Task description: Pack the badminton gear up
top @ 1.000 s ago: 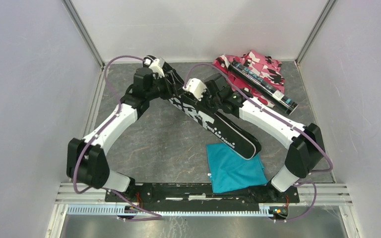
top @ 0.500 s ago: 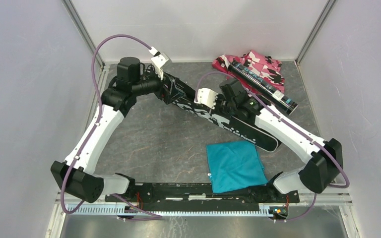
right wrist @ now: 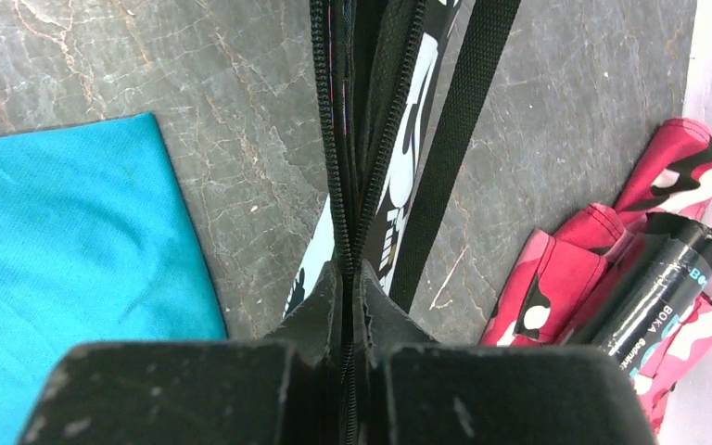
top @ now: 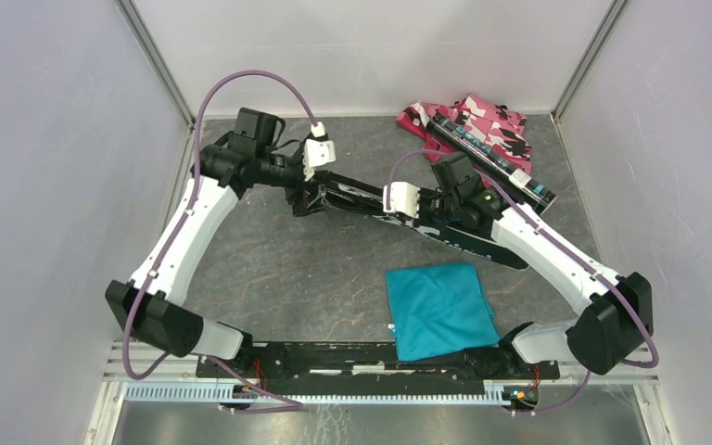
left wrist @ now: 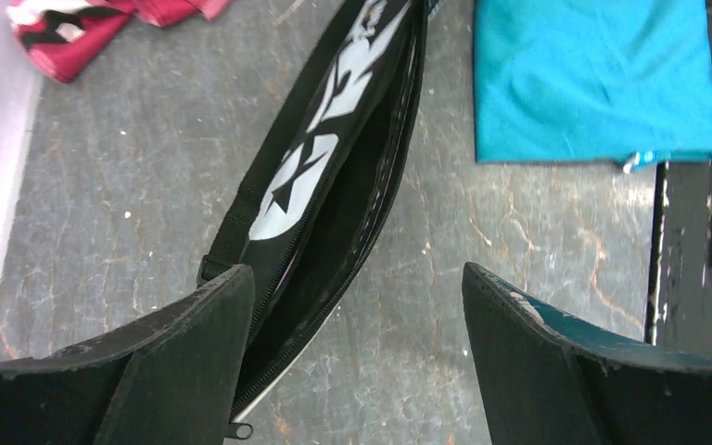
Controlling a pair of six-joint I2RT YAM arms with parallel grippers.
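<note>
The black "SPORT" racquet bag [top: 468,243] lies slanted across the middle of the table, its zipper partly open. My right gripper [top: 422,215] is shut on the bag's zipper edge [right wrist: 343,167], seen pinched between its fingertips [right wrist: 345,273]. My left gripper [top: 301,195] is open at the bag's narrow end; in the left wrist view [left wrist: 354,271] the open bag [left wrist: 324,158] runs past its left finger [left wrist: 185,343]. The long black tube [top: 491,159] lies on the camouflage fabric, also in the right wrist view [right wrist: 654,297]. No racquets or shuttlecocks are in view.
A teal cloth [top: 438,311] lies near the front right, just in front of the bag. Pink-black camouflage fabric [top: 482,116] sits at the back right corner under the tube. Walls enclose the table on the left, back and right.
The bag has turned from a steep diagonal to a flatter slant and shifted right. Both grippers moved with it; the left gripper also turned sharply.
</note>
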